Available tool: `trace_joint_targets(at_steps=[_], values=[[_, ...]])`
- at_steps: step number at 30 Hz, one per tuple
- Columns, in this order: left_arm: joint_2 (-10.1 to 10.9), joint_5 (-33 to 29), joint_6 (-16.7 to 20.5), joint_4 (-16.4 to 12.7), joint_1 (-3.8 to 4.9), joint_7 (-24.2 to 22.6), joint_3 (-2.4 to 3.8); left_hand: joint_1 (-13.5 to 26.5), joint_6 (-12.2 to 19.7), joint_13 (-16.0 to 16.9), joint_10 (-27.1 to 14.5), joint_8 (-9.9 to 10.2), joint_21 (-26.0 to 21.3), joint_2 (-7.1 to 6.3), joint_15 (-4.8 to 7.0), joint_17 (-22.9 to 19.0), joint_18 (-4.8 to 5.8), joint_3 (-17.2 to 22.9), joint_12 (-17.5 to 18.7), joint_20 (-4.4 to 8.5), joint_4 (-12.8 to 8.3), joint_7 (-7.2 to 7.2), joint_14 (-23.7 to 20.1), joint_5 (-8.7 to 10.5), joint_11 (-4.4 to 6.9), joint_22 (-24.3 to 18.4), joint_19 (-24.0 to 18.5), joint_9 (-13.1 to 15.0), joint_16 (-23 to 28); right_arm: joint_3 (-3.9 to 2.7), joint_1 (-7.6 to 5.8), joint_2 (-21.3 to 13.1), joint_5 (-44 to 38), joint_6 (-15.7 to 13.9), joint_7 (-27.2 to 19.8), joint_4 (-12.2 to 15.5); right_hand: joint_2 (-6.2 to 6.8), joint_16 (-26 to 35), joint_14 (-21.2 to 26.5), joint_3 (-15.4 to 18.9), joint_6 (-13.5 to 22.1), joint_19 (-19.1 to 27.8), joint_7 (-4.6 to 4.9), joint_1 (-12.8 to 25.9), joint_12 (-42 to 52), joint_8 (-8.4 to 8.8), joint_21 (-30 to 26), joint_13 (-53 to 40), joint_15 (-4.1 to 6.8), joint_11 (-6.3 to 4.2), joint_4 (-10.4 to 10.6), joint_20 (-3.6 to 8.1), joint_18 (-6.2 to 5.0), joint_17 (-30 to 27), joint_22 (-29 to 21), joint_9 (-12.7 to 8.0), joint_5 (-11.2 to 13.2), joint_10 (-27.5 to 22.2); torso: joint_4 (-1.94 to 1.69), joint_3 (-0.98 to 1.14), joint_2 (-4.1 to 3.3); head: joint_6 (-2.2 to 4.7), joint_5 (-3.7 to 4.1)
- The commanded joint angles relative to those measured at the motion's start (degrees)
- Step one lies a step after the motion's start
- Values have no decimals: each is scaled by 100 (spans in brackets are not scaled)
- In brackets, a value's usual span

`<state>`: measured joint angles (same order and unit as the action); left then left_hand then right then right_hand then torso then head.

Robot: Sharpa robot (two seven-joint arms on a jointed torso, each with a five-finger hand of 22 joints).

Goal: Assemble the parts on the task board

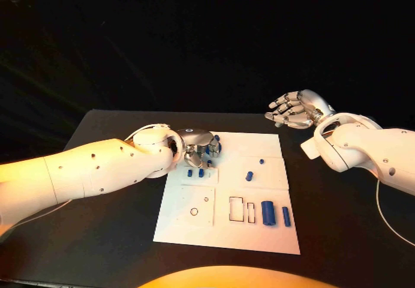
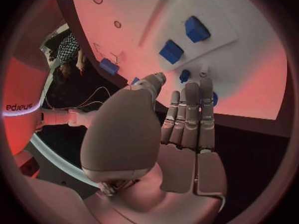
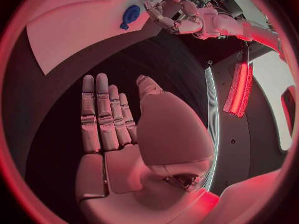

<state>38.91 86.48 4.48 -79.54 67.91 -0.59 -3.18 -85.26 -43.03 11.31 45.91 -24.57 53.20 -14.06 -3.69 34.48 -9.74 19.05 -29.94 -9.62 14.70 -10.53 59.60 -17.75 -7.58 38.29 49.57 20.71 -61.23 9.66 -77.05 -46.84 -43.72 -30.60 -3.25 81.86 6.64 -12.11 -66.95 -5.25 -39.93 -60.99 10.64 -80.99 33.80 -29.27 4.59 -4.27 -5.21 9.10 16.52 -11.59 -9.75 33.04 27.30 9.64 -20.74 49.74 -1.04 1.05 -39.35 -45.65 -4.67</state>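
The black bench (image 1: 104, 240) holds the white task board (image 1: 259, 234) in its middle. The left hand (image 1: 197, 148) hangs over the board's far left corner, fingers bent and close together, holding nothing. The right hand (image 1: 295, 109) floats past the board's far right corner, fingers loosely curled, holding nothing. Small blue parts (image 1: 268, 213) sit on the board.

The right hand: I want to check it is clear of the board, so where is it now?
In the head view the right hand hangs off the task board, beyond its far right corner, holding nothing.
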Motion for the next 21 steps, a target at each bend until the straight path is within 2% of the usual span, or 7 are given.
trace_joint_targets(at_steps=[1,9,17,21], values=[[-46,251,-122,43,1,167,2,-60,-34,-10,48,23,32,1,4,-8,-77,-16,-7,8,18,0,33,-8,-7,14,50,-19,-44,-1,5,8,-42,59,-81,0,14,34,-17,-42,-35,-29,247,-59,-37,33,18,10,-20,-6,-7,3,-62,-7,-10,-7,3,36,-4,0,0,-3,0],[-111,260,47,127,2,179,3,-230,-163,-108,153,130,139,65,20,-48,-76,117,38,35,18,-8,79,-17,-1,99,87,-158,-173,-1,7,14,-42,56,-79,-1,14,34,-17,-42,-35,-29,247,-59,-37,33,18,10,-20,-6,-7,3,-62,-7,-10,-7,3,36,0,2,1,-5,3],[-137,260,-241,161,2,231,4,-346,-499,-212,408,163,330,83,61,-72,-79,329,71,67,-10,58,157,-13,49,254,96,-268,-398,-1,8,15,-42,64,-78,-4,16,38,-16,-45,-35,-27,249,-57,-45,36,17,15,-21,-4,-6,2,-62,-8,-13,-10,1,39,-2,3,5,-20,7],[-164,260,-419,203,2,263,4,-384,-535,-227,477,198,383,60,75,-86,-78,391,72,81,-53,63,145,-7,63,301,80,-297,-438,-1,9,15,-42,68,-77,-5,16,38,-16,-45,-35,-27,249,-57,-45,36,17,15,-21,-4,-6,2,-62,-8,-13,-10,1,39,-2,3,5,-22,6]])
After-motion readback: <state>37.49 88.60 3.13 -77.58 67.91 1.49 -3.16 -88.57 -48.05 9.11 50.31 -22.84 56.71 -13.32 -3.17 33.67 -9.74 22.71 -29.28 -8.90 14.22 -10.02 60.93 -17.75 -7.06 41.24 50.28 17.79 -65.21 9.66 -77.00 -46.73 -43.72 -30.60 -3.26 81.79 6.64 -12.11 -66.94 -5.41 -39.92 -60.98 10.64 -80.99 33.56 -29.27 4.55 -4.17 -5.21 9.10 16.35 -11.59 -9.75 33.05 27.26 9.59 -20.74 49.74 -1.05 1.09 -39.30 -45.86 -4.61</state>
